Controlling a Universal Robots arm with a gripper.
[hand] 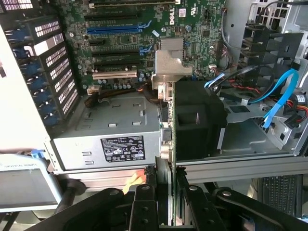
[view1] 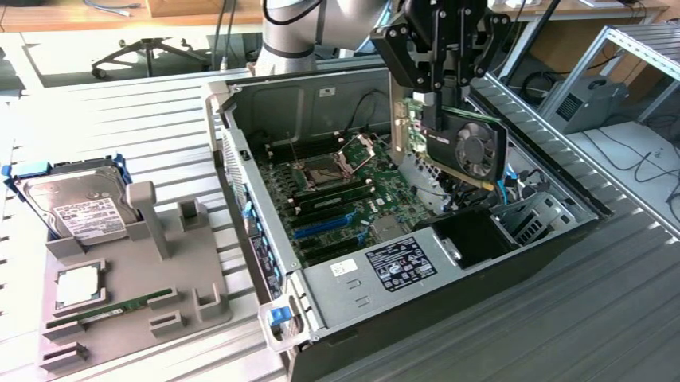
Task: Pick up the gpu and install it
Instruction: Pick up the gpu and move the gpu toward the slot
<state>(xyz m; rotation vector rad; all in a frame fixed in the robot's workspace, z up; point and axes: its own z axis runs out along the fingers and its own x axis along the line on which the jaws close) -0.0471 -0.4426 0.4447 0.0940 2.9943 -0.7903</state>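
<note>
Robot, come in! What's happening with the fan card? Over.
Gripper shut on gpu, card held on edge. Hanging over open computer case, not in a slot yet. Blue cables nearby, by the drive bay.

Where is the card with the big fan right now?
The gpu hangs on edge in the gripper, toward the exterior view's right, over the open computer case and well above its motherboard.

Hard drive [view1: 76,207] (white label up) and seemingly a RAM stick [view1: 111,310] on a grey holder [view1: 138,274].
</note>
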